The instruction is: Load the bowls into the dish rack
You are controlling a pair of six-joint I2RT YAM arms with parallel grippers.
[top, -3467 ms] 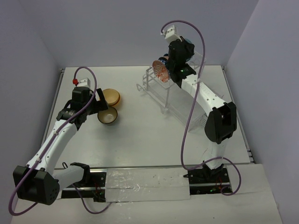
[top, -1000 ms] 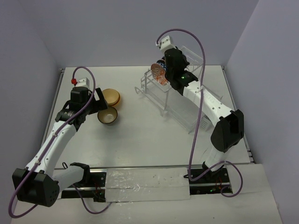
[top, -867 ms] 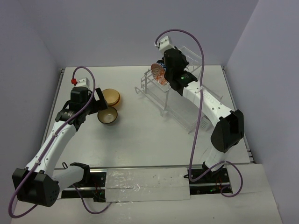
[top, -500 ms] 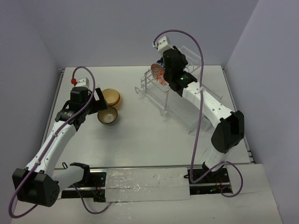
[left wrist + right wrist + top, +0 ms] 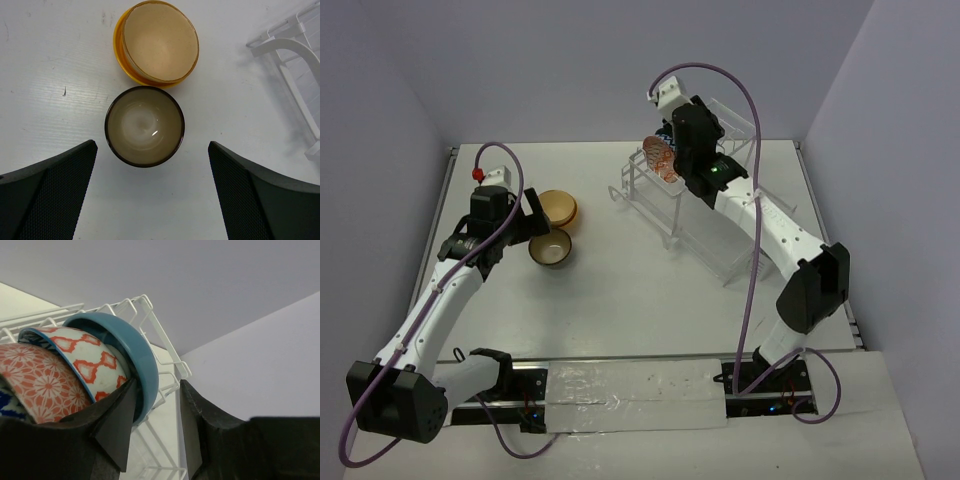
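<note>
The white wire dish rack (image 5: 705, 225) stands at the back right. Four bowls stand on edge in its top slots: a blue bowl (image 5: 135, 345), a red-diamond patterned bowl (image 5: 85, 360), a dark blue-and-white patterned bowl and a red-flower patterned bowl (image 5: 35, 385), the last also in the top view (image 5: 660, 157). My right gripper (image 5: 157, 390) is open and straddles the blue bowl's rim, with a gap at the outer finger (image 5: 200, 425). My left gripper (image 5: 151, 145) is wide open and empty above a tan bowl (image 5: 144, 125). A cream bowl (image 5: 160, 40) sits nested in an orange-yellow bowl (image 5: 120, 45) just beyond.
The rack's corner (image 5: 300, 45) shows to the right of the left gripper. The three table bowls (image 5: 552, 230) lie at the left middle of the table. Purple cables loop over both arms. Walls close in at the back and sides.
My right gripper has shifted a little left over the rack top since 3.5 s ago, and the arm's elbow has swung right. The left arm has not moved.
</note>
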